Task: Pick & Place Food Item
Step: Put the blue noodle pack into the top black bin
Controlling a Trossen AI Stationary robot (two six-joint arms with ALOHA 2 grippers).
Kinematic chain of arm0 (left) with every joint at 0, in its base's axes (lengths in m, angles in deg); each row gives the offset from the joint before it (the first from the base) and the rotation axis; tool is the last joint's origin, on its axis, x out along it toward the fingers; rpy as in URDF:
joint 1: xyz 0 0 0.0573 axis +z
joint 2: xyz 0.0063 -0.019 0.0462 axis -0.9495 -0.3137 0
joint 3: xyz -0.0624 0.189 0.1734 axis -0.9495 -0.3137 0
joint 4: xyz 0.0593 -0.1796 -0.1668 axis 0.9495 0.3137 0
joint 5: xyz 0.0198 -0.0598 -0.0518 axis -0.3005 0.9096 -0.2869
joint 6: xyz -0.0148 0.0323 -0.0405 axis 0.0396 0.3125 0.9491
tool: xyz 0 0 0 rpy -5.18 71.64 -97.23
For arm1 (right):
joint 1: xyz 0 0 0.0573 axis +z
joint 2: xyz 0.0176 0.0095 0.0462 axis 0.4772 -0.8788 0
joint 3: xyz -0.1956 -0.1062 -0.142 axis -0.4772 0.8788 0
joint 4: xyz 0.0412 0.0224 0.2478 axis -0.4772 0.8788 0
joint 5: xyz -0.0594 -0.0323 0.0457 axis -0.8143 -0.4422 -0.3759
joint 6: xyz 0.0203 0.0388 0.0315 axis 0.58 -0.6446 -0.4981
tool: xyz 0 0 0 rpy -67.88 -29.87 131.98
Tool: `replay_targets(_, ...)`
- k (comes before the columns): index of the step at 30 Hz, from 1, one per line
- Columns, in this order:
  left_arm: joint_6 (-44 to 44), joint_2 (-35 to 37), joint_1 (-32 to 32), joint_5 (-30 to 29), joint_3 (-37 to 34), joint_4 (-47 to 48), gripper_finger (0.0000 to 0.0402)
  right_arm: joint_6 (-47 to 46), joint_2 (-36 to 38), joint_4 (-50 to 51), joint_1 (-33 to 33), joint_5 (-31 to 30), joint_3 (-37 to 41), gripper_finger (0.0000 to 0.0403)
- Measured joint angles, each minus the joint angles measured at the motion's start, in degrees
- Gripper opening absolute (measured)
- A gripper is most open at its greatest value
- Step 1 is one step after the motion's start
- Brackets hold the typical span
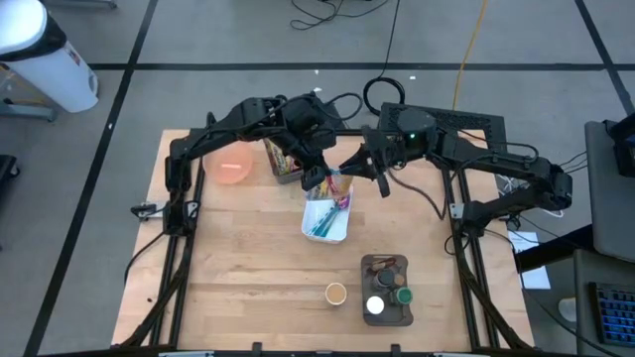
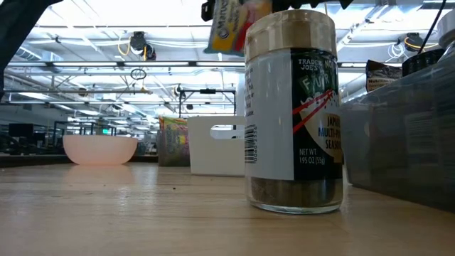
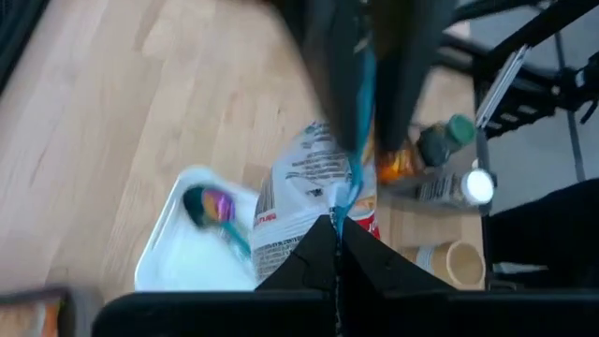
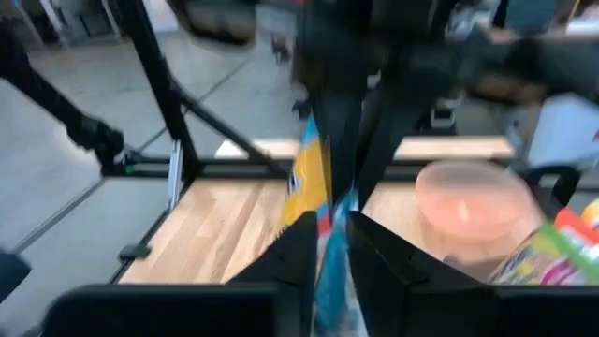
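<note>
One snack packet (image 1: 335,185), clamped by closed left gripper (image 1: 322,178) and also pinched between barely parted fingers of right gripper (image 1: 349,177), suspended over white tray (image 1: 326,220) at table centre, pink bowl (image 1: 231,164) at ten o'clock.

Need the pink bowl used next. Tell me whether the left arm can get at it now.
Probably not yet: the left gripper is shut on the snack packet above the white bin. The pink bowl itself sits uncovered nearby.
</note>
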Motion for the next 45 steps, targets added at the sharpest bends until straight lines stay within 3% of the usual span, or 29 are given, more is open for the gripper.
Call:
replay_targets(10, -3.87, 1.57, 2.94, -2.3, -0.1, 6.77, 0.0002, -3.16, 5.09, -0.83, -5.72, -0.26, -0.02, 0.0164)
replay_targets(17, -7.09, 5.59, 10.37, -6.05, -0.08, 8.79, 0.0001, -4.52, 7.76, 1.39, -9.46, -0.24, -0.02, 0.0205)
replay_targets(21, -9.55, 7.0, 15.63, -5.85, -0.29, 9.11, 0.0001, -4.52, 8.26, 2.24, -9.81, -0.25, -0.02, 0.0212)
replay_targets(25, -12.73, 6.91, 20.01, -1.44, -3.32, 9.51, 0.0001, -4.52, 8.24, 3.42, -9.79, -0.32, -0.02, 0.021)
replay_targets(38, -19.14, 7.96, 26.82, 6.97, -23.75, -1.17, 0.0, -5.17, 8.46, 5.08, -9.76, -8.12, -0.02, 0.0206)
replay_targets(45, -19.77, 12.95, 29.74, 9.09, -35.69, -9.28, 0.0, -4.96, 8.41, 5.05, -9.76, -12.24, -0.02, 0.0205)
